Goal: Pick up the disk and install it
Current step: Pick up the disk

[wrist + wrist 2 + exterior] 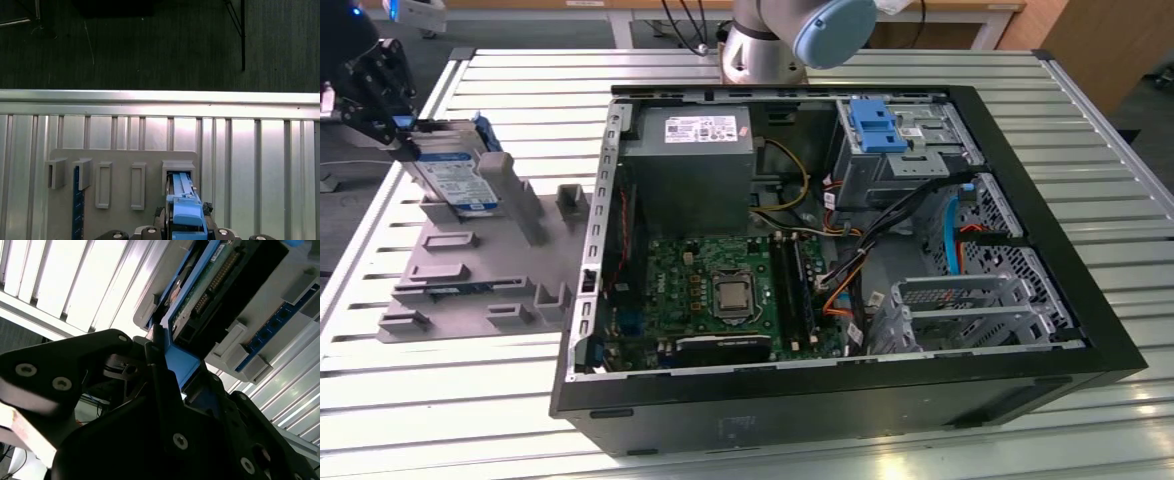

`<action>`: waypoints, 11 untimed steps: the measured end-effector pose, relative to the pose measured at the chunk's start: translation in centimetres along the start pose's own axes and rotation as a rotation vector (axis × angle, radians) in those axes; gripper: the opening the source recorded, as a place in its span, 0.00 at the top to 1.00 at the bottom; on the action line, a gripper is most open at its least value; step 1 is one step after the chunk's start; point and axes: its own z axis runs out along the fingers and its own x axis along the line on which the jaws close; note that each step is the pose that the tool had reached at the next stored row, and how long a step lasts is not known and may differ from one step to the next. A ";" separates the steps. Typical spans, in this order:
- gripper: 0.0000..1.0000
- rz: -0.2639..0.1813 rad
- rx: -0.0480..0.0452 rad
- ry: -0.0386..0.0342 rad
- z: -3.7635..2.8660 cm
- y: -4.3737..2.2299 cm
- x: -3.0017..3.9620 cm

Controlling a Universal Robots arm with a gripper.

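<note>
The disk (pixel 458 172), silver with a white-and-blue label and a blue bracket, stands on edge in a slot of the grey holder (pixel 467 270) at the exterior view's left. My black gripper (pixel 403 122) is at the disk's upper end, shut on its blue bracket. In the first wrist view the blue bracket of the disk (pixel 184 210) sits between my gripper's (pixel 185 226) fingers, above its slot in the holder (pixel 125 165). The second wrist view shows the disk's (pixel 210 275) green circuit side, with my gripper (pixel 172 367) clamped on the blue frame.
An open black computer case (pixel 1047 210) lies on the slatted metal table (pixel 520 70), beside the holder. Inside are a grey power supply box (pixel 694 165), a green motherboard (pixel 720 290) and a drive bay with a blue latch (pixel 874 125). A blue strip (pixel 76 200) stands in another holder slot.
</note>
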 end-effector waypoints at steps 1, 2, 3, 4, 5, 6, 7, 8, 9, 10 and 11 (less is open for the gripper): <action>0.64 0.000 0.0000 0.0000 0.00 0.00 0.00; 0.64 0.000 0.0000 0.0000 0.00 0.00 0.00; 0.64 0.000 0.0000 0.0001 0.00 0.00 0.00; 0.64 0.000 -0.0001 0.0001 0.00 0.00 0.00; 0.64 0.000 0.0000 0.0000 0.00 0.00 0.00; 0.64 0.000 0.0000 0.0001 0.01 0.00 0.00; 0.64 0.000 0.0000 0.0000 0.01 0.00 0.00; 0.64 0.000 0.0000 0.0000 0.01 0.00 0.00; 0.64 0.000 0.0000 0.0000 0.01 0.00 0.00; 0.64 0.000 0.0003 -0.0001 0.01 0.00 0.00; 0.64 0.000 0.0004 -0.0001 -0.01 0.00 0.00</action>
